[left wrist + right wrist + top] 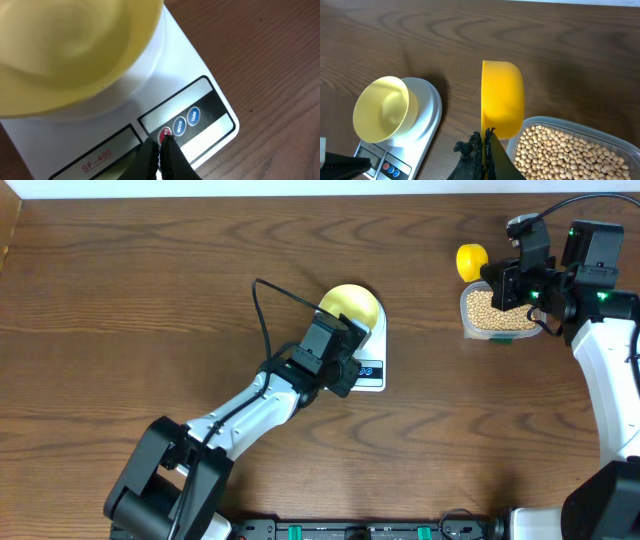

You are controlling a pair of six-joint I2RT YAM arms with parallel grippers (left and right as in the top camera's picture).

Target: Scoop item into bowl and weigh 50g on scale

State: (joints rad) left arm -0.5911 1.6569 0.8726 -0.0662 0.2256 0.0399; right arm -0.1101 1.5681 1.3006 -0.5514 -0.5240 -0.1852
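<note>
The pale yellow bowl [350, 305] [65, 55] [382, 107] sits empty on the white scale [376, 340] [200, 65] [427, 115]. My left gripper [352, 370] [162, 141] is shut, its tips hovering just above the scale's red button [165, 134]. At the back right, my right gripper [505, 280] [485, 135] is shut on the thin handle of a yellow scoop [471, 260] [502, 97]. The scoop is held on edge just beside the clear container [470, 328] [620, 142]. The tan beans [495, 310] [565, 155] fill that container.
Two blue buttons [186, 121] sit next to the red one on the scale's front panel. Brown wooden tabletop [130, 300] surrounds everything. The left arm's black cable [265, 305] arches above the table left of the bowl.
</note>
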